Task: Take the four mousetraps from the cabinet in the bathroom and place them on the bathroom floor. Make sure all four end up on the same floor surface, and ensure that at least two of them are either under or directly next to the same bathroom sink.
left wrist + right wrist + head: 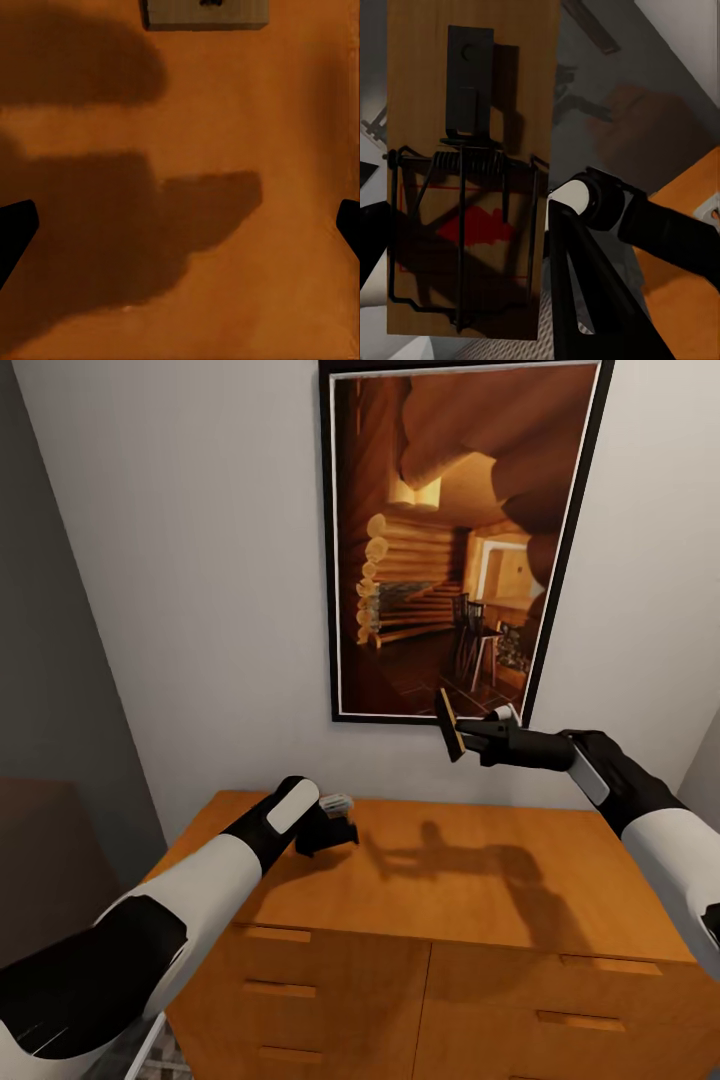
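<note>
My right gripper (462, 738) is shut on a mousetrap (448, 725), holding it on edge in the air above the cabinet (470, 880) and in front of the picture. In the right wrist view this tan board (472, 90) with its dark spring and bar sits between the fingers (585, 285). My left gripper (335, 830) hangs low over the cabinet's left rear top. Its black fingertips (15, 232) stand wide apart, open, with bare wood (225, 112) between them. Another mousetrap (206, 13) lies flat on the top just ahead of them.
A large framed picture of a log cabin (455, 540) hangs on the pale wall behind the cabinet. Drawer fronts with slim handles (270, 988) face me. A dark grey wall stands at the left, and a sliver of patterned floor (168, 1060) shows below.
</note>
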Robot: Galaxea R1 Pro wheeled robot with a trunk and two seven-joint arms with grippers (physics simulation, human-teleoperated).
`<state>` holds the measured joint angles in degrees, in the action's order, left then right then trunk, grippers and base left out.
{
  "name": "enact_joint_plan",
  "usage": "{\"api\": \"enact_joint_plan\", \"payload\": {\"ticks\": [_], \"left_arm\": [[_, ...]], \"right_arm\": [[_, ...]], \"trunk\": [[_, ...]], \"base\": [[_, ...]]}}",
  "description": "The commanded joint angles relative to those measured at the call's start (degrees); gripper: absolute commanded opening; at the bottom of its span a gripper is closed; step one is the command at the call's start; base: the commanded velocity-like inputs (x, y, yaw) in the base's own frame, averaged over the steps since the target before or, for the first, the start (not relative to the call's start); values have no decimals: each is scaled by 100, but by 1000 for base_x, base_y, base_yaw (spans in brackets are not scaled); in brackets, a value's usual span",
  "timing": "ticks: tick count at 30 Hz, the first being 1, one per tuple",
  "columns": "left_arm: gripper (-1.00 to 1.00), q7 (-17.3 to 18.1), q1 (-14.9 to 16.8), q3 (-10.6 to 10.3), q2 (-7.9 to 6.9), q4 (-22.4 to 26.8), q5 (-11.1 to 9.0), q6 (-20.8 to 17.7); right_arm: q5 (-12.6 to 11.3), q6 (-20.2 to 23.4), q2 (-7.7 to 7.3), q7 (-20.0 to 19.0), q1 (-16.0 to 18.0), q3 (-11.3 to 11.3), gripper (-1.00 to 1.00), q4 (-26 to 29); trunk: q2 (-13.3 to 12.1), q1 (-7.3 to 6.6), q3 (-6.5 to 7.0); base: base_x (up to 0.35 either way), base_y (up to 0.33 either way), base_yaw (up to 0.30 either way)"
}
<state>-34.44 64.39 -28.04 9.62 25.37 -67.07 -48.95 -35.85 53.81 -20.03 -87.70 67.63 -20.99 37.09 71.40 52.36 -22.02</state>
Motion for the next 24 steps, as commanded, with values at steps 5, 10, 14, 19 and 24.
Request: {"api": "enact_joint_plan", "payload": {"ticks": [5,10,14,19,24], "left_arm": [[100,-40,248,-35,1,9,147,-23],[100,-35,400,-35,4,-12,233,-41],[100,-38,437,-35,5,-26,248,-58],[100,-54,532,-35,7,-32,253,-201],[100,-68,760,-35,12,-53,255,-356]], "right_arm": [[-27,95,-15,-28,6,-34,-100,1],[-27,95,-24,-28,5,-32,-100,21],[-27,95,-55,-28,4,-30,-100,25],[-27,95,-99,-33,4,-33,-100,28],[-27,95,-118,-35,5,-32,-100,30]], "trunk": [[5,0,-7],[5,0,-7],[5,0,-7],[5,0,-7],[5,0,-7]], "base": [[0,0,0],[0,0,0],[0,0,0],[0,0,0],[0,0,0]]}}
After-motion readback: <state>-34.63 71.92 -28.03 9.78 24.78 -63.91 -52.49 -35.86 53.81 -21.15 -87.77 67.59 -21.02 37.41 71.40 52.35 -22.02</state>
